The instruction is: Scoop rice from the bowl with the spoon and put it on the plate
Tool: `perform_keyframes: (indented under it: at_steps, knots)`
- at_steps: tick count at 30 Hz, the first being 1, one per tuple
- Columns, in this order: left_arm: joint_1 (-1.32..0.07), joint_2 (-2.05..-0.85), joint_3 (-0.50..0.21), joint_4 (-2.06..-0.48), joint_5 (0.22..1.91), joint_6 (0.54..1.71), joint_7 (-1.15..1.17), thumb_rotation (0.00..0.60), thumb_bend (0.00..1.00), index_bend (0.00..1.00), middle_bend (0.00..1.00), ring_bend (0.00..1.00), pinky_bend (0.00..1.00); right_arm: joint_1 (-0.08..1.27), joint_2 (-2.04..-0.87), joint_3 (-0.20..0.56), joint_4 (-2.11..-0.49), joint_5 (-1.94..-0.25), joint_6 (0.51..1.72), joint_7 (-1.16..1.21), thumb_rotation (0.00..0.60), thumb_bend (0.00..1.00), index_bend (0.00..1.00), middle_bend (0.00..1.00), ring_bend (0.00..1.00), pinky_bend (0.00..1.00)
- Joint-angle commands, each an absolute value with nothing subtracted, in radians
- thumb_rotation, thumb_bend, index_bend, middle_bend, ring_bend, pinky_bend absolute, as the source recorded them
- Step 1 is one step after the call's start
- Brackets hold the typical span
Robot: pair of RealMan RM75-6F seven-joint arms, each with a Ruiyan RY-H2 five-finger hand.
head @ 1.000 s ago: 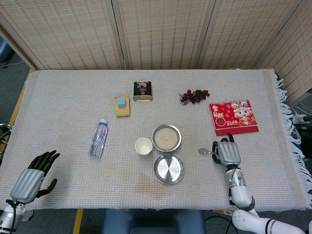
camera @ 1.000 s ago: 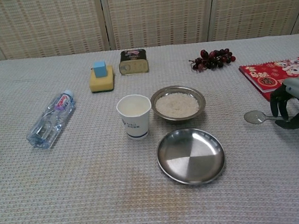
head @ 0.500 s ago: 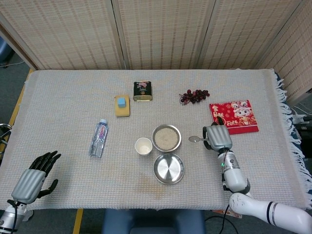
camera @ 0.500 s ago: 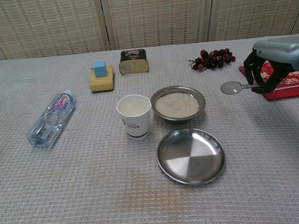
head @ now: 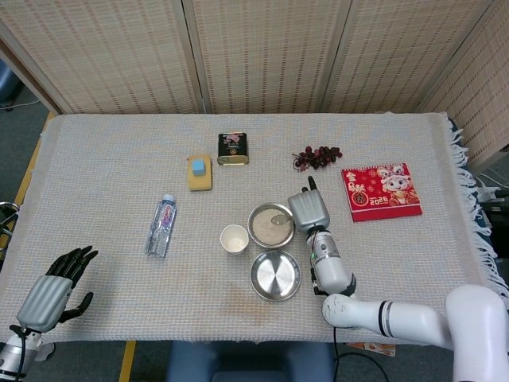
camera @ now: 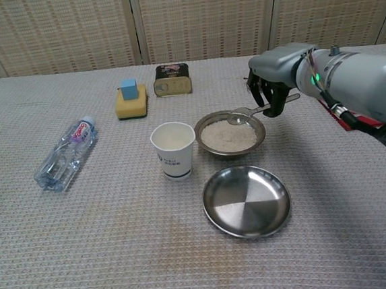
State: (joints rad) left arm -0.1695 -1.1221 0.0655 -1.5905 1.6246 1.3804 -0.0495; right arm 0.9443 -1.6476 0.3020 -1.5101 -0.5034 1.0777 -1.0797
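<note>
1. The right hand (camera: pixel 269 90) has its fingers (camera: pixel 260 95) curled round the spoon (camera: pixel 239 116), whose tip hovers over the bowl (camera: pixel 257 127) of rice (camera: pixel 228 136).
2. Digging steeply could tip the bowl against the paper cup (camera: pixel 174 149).
3. A tilted carry to the plate (camera: pixel 247 202) spills grains on the worktop (camera: pixel 85 228).
4. The left hand (head: pixel 54 290) idles, spread and empty.

The right hand (camera: pixel 270 83) has a smooth grey back, black fingers (camera: pixel 259 93) and a small green light on its wrist, the white arm (head: pixel 413 320) has a black ring, and the left hand (head: pixel 54 288) looks the same.
</note>
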Motion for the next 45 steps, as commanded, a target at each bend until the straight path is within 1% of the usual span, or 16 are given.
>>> perform_keyframes:
  at_steps: [1,9,22,27,32,38,45]
  knots:
    - [-0.169,-1.122,0.066,-1.59,1.625,1.381,-0.049,0.6,0.42,0.0,0.0,0.0,0.12,0.965,-1.678,0.287,-1.477,-0.488,1.09,-1.099,0.6,0.32,0.9,0.59,0.26,0.06]
    - [-0.175,-1.114,0.071,-1.59,1.628,1.371,-0.077,0.6,0.42,0.0,0.0,0.0,0.12,1.018,-1.772,0.275,-1.37,-0.463,1.09,-1.111,0.6,0.32,0.9,0.59,0.26,0.06]
    - [-0.174,-1.113,0.069,-1.595,1.622,1.371,-0.071,0.6,0.42,0.0,0.0,0.0,0.12,1.043,-1.794,0.267,-1.364,-0.423,1.084,-1.112,0.6,0.32,0.91,0.59,0.26,0.06]
    - [-0.174,-1.114,0.07,-1.594,1.625,1.372,-0.069,0.6,0.42,0.0,0.0,0.0,0.12,1.046,-1.772,0.291,-1.412,-0.347,1.056,-1.098,0.6,0.32,0.91,0.59,0.26,0.06]
    - [-0.171,-1.113,0.069,-1.594,1.627,1.378,-0.069,0.6,0.42,0.0,0.0,0.0,0.12,1.047,-1.742,0.301,-1.445,-0.315,1.049,-1.075,0.6,0.32,0.91,0.59,0.26,0.06]
    - [-0.173,-1.116,0.07,-1.593,1.624,1.373,-0.063,0.6,0.42,0.0,0.0,0.0,0.12,1.04,-1.685,0.323,-1.482,-0.246,1.021,-1.028,0.6,0.32,0.91,0.59,0.26,0.06]
    - [-0.174,-1.119,0.068,-1.595,1.619,1.368,-0.055,0.6,0.42,0.0,0.0,0.0,0.12,1.037,-1.607,0.345,-1.509,-0.144,0.934,-0.958,0.6,0.33,0.91,0.59,0.26,0.06]
